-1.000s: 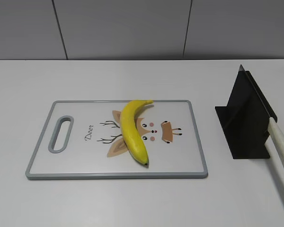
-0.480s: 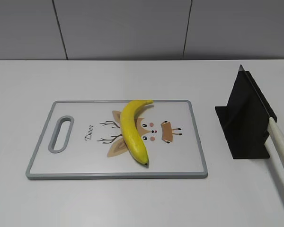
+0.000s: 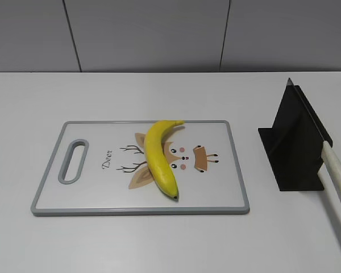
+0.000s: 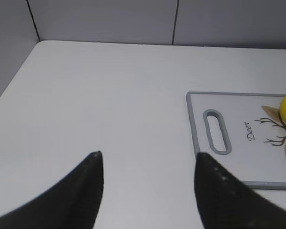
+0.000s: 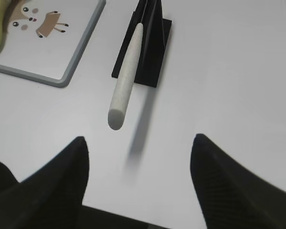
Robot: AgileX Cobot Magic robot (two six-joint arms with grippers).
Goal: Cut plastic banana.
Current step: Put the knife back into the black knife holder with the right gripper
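Task at its outset: left gripper [image 4: 148,164] spread wide and empty over bare table [image 3: 159,91] left of the cutting board [image 3: 233,165]; plastic banana [image 3: 158,157] whole and uncut, lying diagonally across the board's centre. Readable writing limited to "Deer" [image 3: 107,159], printed on the board just left of the banana beside a cartoon deer. Right of the board, knife [image 5: 126,78] unclaimed in its black stand [image 3: 292,142], pale handle projecting toward the right gripper [image 5: 138,162], likewise wide open and empty; grasping, carrying and cutting all outstanding.

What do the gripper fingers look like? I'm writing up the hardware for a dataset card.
Only the fingers show. The left gripper has black, matte fingers tapering to pointed tips. The right gripper looks the same: dark, curved fingers with a finely textured surface. No cables or markings are visible.
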